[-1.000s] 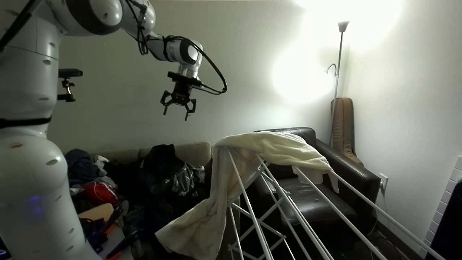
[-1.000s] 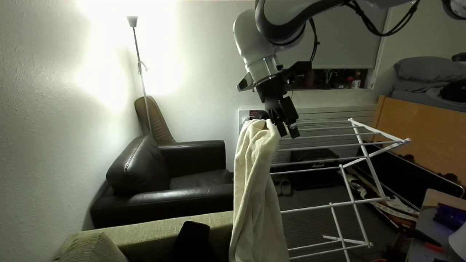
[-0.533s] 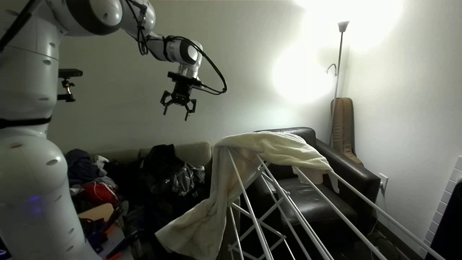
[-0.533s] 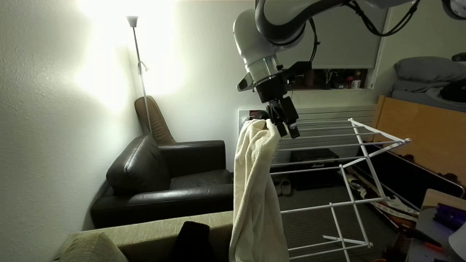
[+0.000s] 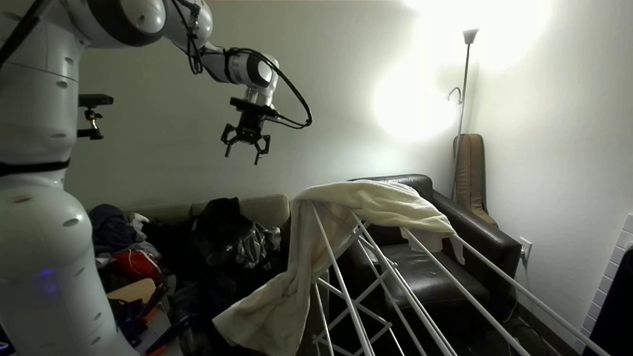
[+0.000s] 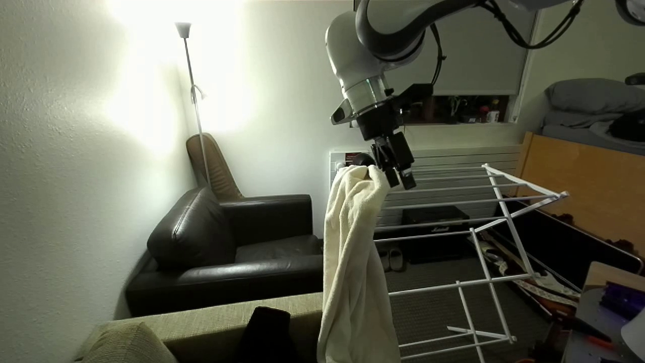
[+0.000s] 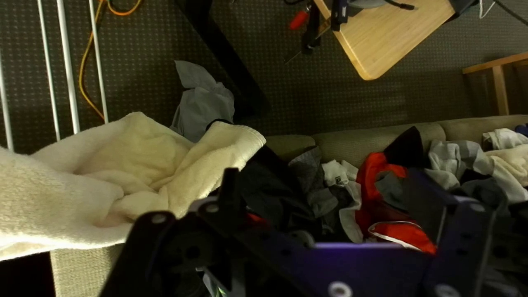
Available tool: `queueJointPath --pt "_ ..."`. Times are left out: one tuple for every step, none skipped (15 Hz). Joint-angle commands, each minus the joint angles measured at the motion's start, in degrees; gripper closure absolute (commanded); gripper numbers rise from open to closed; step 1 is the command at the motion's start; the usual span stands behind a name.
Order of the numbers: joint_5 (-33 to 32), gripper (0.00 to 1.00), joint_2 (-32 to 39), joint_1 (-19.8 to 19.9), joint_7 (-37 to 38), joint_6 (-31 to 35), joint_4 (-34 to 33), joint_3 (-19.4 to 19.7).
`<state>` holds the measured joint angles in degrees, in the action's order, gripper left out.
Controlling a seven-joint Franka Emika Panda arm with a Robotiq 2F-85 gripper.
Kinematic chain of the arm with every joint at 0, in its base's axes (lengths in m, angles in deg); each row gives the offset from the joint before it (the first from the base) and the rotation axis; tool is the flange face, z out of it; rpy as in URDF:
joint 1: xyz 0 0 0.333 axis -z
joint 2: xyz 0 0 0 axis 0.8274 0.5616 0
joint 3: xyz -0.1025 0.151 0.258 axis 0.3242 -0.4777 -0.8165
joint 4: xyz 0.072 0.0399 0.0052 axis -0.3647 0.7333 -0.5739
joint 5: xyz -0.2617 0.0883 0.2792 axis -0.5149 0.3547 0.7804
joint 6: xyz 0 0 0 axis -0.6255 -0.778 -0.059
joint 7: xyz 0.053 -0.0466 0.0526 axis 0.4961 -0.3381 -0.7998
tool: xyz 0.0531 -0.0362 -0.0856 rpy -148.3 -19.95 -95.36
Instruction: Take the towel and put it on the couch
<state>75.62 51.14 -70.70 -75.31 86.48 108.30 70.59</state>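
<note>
The towel, a large cream cloth, hangs over the end of the white drying rack, its top folded across the bars [image 5: 376, 202] and a long part falling down [image 6: 355, 262]. In the wrist view the towel [image 7: 62, 198] lies to the left of the jaws. My gripper [image 5: 242, 155] is open in the air, higher than the towel and off to its side, nothing between its fingers; in an exterior view the gripper [image 6: 400, 180] appears close by the towel's top. A beige couch [image 5: 264, 210] stands against the wall below, much of it covered with clothes.
White bars of the drying rack [image 6: 509, 222] stretch away from the towel. A dark leather armchair [image 5: 435, 282] stands behind the rack. Piled clothes [image 7: 371, 185], dark, red and grey, lie on the couch below the gripper. A floor lamp [image 5: 465, 79] stands in the corner.
The arm has shifted only very slightly in the last half second. The towel and rack have not moved, and the jaws stay apart as before.
</note>
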Motion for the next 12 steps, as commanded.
queueJointPath --pt "-1.8 0.00 -7.5 1.6 3.6 2.8 8.3 0.5" --pt "-1.7 0.00 -9.2 2.0 4.6 3.5 10.2 0.9" --pt "-1.5 0.00 -10.8 2.4 5.7 4.1 12.0 1.4" --pt "-1.3 0.00 -12.5 2.8 6.5 4.7 13.8 1.7" --pt "-1.3 0.00 -14.2 3.2 7.4 5.4 15.8 2.1" --pt "-1.4 0.00 -15.7 3.5 8.3 6.0 17.4 2.5" --pt "-1.6 0.00 -17.1 3.9 9.4 6.6 19.0 2.9" --pt "-1.7 0.00 -18.3 4.2 10.4 7.1 20.4 3.4" --pt "-1.8 0.00 -19.6 4.7 11.7 7.9 22.0 3.9" --pt "-1.9 0.00 -20.6 5.1 13.1 8.9 23.3 4.4" --pt "-1.7 0.00 -21.5 5.6 13.8 9.8 24.4 5.0" --pt "-2.3 0.00 -22.2 6.1 15.0 10.8 25.3 5.4"
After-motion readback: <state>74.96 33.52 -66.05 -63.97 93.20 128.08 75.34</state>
